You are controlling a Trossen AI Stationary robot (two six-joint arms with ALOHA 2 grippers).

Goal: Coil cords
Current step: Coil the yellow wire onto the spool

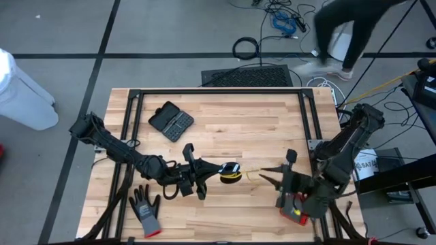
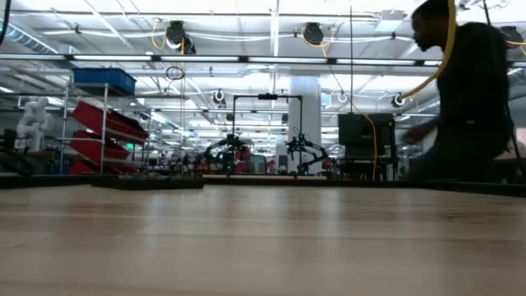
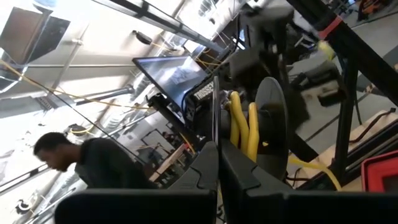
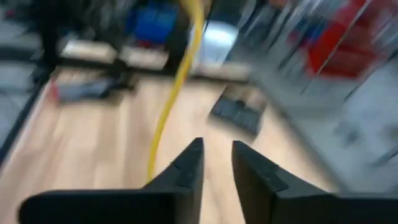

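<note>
The yellow cord [image 1: 230, 171] is a small coil with a black round part [image 3: 273, 118], held above the table's middle by my left gripper [image 1: 204, 170], which is shut on it. A loose yellow strand [image 1: 251, 173] runs from the coil toward the table's right. My right gripper [image 1: 271, 178] stands to the right of the coil, pointing toward it. Its fingers show a narrow gap with nothing between them in the right wrist view [image 4: 216, 163]. There the yellow strand [image 4: 169, 99] passes beside one finger, and I cannot tell whether it touches. My left gripper pinches the black round part's edge between its two shut fingers [image 3: 205, 171], beside the coil's yellow loops. The fingers come from the table's left, slanting a little upward. The coil stands beyond the fingertips, clear of the table, and one strand [image 3: 317, 171] trails off it.
A black case [image 1: 172, 121] lies at the table's far left and a grey glove [image 1: 145, 209] at the near left. A red object [image 1: 293, 214] sits under the right arm. A person [image 1: 347, 30] moves beyond the far edge, near a black cable ring [image 1: 245, 47] on the floor.
</note>
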